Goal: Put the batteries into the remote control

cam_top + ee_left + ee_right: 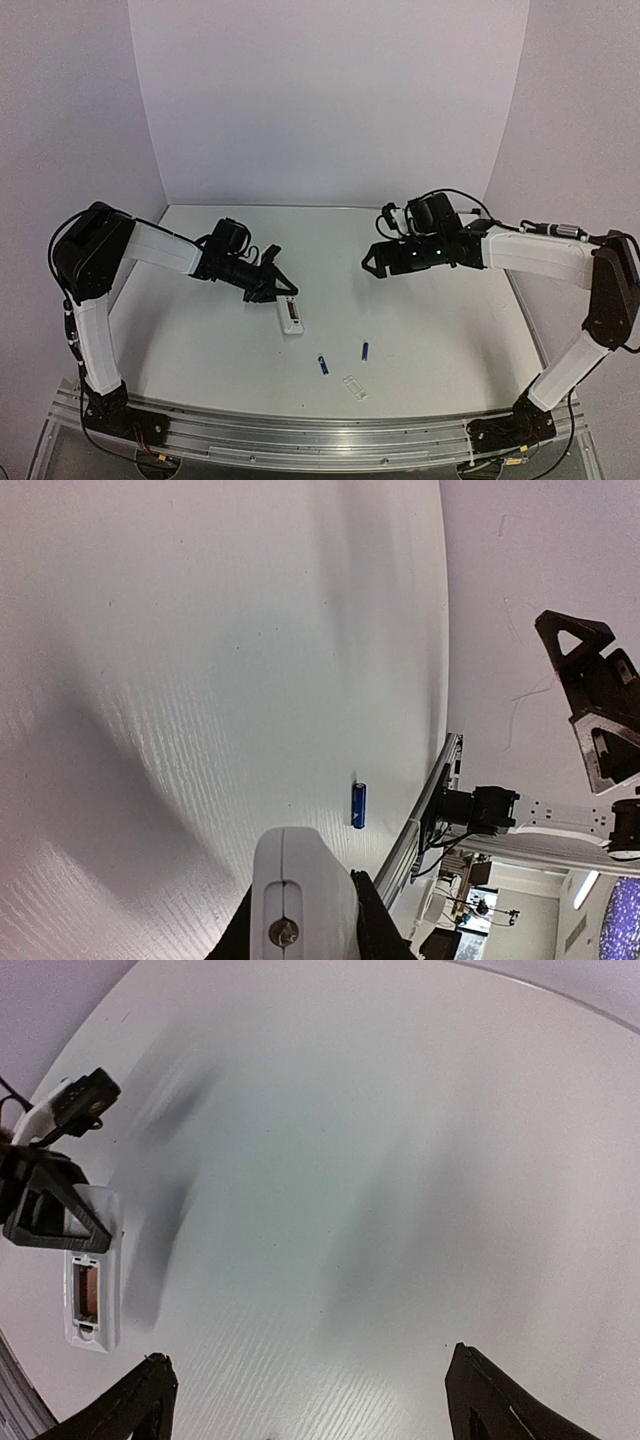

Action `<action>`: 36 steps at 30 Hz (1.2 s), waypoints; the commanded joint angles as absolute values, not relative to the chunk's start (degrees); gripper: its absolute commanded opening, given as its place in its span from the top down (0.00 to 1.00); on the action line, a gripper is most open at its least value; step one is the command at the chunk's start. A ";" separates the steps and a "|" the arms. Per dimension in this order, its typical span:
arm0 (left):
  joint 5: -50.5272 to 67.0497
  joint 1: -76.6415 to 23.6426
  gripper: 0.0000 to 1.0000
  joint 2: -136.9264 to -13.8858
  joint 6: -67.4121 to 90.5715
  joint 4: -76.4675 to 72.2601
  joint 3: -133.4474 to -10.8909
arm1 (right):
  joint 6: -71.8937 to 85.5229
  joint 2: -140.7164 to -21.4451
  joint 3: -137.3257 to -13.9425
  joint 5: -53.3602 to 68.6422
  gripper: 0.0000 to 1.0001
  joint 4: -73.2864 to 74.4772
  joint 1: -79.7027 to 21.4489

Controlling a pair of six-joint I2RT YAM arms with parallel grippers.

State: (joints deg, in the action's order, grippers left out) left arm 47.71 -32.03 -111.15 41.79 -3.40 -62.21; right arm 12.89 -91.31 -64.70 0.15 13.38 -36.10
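My left gripper [282, 292] is shut on one end of the white remote control [292, 316], whose free end points toward the near table edge. In the left wrist view the remote [300, 875] fills the gap between the jaws. The right wrist view shows the remote [92, 1290] back side up, with its battery bay open and empty. Two blue batteries [322, 365] [365, 351] lie on the table in front of it; one battery [359, 805] shows in the left wrist view. My right gripper [376, 262] hovers open over the table's middle right, nothing between its fingers [150, 1400].
A small clear cover piece [354, 387] lies near the front edge, just past the batteries. The metal rail [320, 435] runs along the near edge. White walls close in the back and sides of the white table [440, 330].
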 commanded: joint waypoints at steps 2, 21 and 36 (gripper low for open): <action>47.96 -31.89 1.00 -113.16 39.79 -6.35 -60.72 | 18.91 -89.91 -61.72 -0.48 0.10 13.14 -35.87; 25.47 -32.17 1.00 -98.70 46.61 -18.22 -47.23 | 4.51 -100.55 -68.01 -4.58 0.20 28.03 -54.34; 11.53 -32.33 1.00 -84.56 46.79 -21.54 -38.64 | 8.37 -112.16 -74.50 -7.80 0.32 28.13 -66.24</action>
State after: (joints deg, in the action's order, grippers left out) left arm 14.48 -32.18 -88.13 48.01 -18.54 -39.33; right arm 6.93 -110.00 -72.37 -4.71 27.28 -63.96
